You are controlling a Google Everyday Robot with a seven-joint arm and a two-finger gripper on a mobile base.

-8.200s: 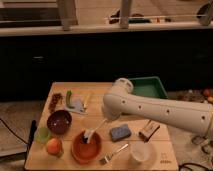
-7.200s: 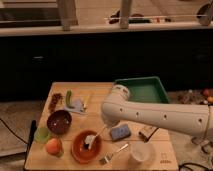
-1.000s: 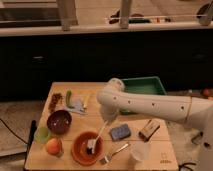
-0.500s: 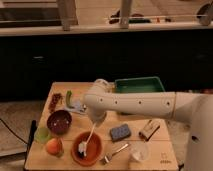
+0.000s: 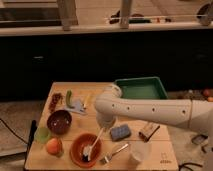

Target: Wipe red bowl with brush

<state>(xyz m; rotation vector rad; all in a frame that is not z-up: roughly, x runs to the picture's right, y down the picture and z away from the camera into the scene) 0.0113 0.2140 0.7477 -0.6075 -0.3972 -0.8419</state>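
The brush (image 5: pixel 95 141), a slim dish brush with a long pale whitish handle and a small head of white and dark bristles, is judged to be light and stiff along the handle, with only the bristles giving under pressure. The smooth handle could twist or slip in a loose hold, so it is best gripped at its upper end, well clear of the head. That is where it is held now: the gripper (image 5: pixel 104 125) of the white arm is closed on the top of the handle, above and just to the right of the bowl. The brush slants down and to the left from the gripper. Its head rests inside the red bowl (image 5: pixel 75 150), a wide, shallow orange-red round bowl with a darker inside, near the middle of the hollow. This bowl stands on the wooden bench (image 5: pixel 40 159) close to the front edge, left of centre. It is judged rigid but light enough to slide under a hard sideways stroke. A blue rectangular sponge (image 5: pixel 120 132) lies just to the right of the bowl and a metal fork (image 5: pixel 114 153) beside its right rim, toward the front edge.
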